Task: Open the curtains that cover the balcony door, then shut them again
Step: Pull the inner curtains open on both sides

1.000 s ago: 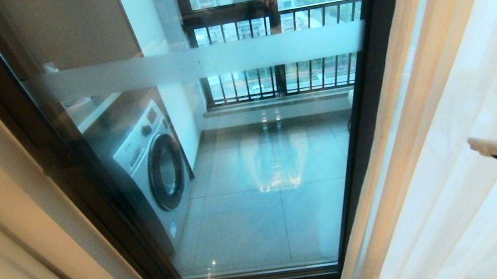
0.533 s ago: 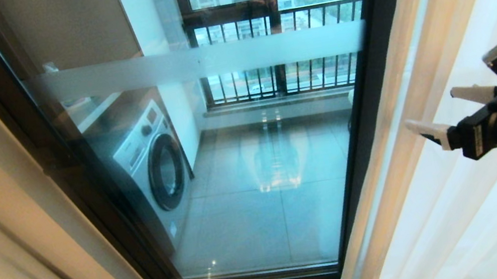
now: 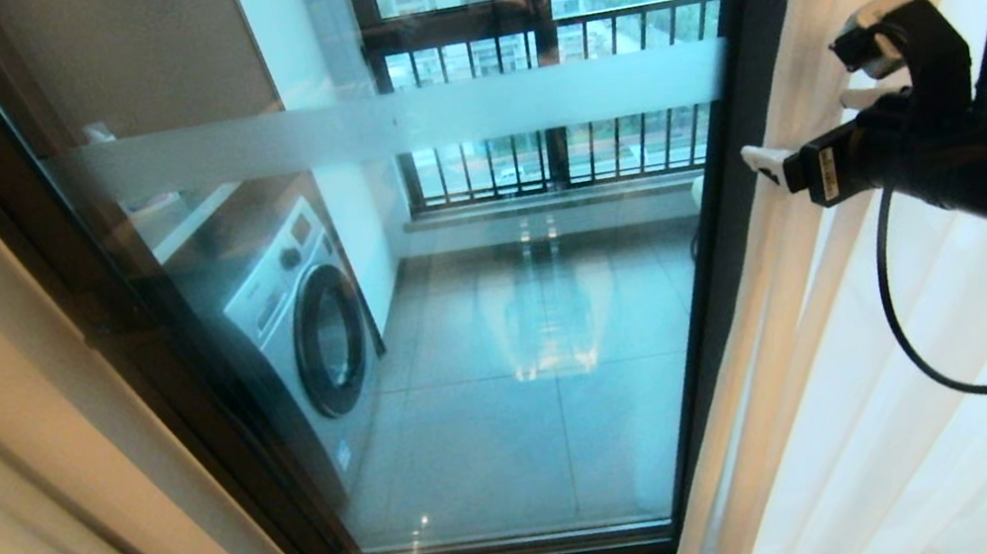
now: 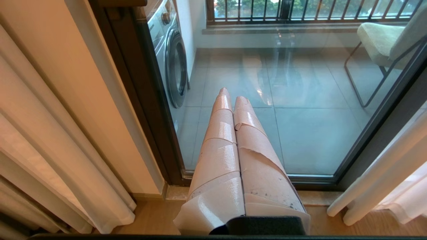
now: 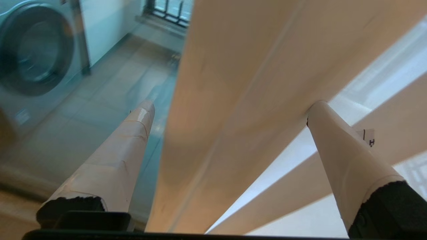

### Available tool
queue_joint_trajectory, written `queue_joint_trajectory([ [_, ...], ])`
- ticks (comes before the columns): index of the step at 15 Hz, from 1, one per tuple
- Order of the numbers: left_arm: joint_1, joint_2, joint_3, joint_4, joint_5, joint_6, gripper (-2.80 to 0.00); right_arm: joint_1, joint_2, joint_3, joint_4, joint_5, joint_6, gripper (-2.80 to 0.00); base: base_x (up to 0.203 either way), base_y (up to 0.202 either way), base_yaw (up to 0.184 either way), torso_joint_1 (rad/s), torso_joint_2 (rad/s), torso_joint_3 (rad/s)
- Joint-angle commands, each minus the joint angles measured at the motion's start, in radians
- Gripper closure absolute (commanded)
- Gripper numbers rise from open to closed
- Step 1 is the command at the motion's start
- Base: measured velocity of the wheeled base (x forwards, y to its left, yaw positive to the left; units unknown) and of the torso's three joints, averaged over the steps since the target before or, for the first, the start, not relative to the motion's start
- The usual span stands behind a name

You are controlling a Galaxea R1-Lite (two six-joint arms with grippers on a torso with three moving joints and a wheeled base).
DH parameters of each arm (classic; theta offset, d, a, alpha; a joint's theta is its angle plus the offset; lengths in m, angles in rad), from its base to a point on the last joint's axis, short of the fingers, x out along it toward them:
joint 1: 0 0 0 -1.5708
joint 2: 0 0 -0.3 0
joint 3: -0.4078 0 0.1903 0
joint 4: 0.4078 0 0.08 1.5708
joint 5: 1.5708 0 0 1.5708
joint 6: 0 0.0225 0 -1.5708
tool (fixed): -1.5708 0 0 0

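**Right claw straddles the curtain's leading edge**

The balcony door (image 3: 461, 322) stands uncovered across the middle of the head view, its frosted band running level above a washing machine (image 3: 302, 329) seen through the glass. The curtains (image 3: 926, 405) hang gathered to the right of the door's dark frame; another panel (image 4: 50, 140) sits bunched at the left wall.

The right claw (image 5: 230, 106) has its jaws spread wide with the curtain's hemmed edge fold between them — one finger (image 5: 133, 133) on the glass side, the other on the fabric side, pressing lightly into a fold. Nothing is gripped yet. The left claw (image 4: 232, 100) is closed and empty, pointing at the door's lower glass.

The fabric looks sheer, light and limp; it should slide easily but could slip from a shallow pinch. The doubled hem at the edge is likely the firmest place to hold. Drawing it leftward has open room across the glass — the door frame close behind the fold is the edge to mind.
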Motion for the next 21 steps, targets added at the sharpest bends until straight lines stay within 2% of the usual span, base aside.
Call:
queue_joint_trajectory([
  [1, 0.0, 0.0, 0.0, 0.0, 0.001, 0.0, 0.0, 0.001, 0.046, -0.072, -0.002, -0.012, -0.013, -2.8, 0.0, 0.0, 0.0, 0.0, 0.0, 0.0],
  [6, 0.0, 0.0, 0.0, 0.0, 0.001, 0.0, 0.0, -0.008, 0.073, -0.153, -0.003, -0.015, -0.017, -2.8, 0.0, 0.0, 0.0, 0.0, 0.0, 0.0],
  [19, 0.0, 0.0, 0.0, 0.0, 0.001, 0.0, 0.0, -0.051, 0.096, -0.209, -0.026, -0.032, -0.013, -2.8, 0.0, 0.0, 0.0, 0.0, 0.0, 0.0],
  [20, 0.0, 0.0, 0.0, 0.0, -0.002, 0.0, 0.0, -0.051, 0.095, -0.209, -0.026, -0.034, -0.013, 0.0, 0.0, 0.0, 0.0, 0.0, 0.0, 0.0],
  [21, 0.0, 0.0, 0.0, -0.001, 0.001, 0.0, 0.0, -0.051, 0.092, -0.209, -0.031, -0.032, -0.008, 0.0, 0.0, 0.0, 0.0, 0.0, 0.0, 0.0],
])
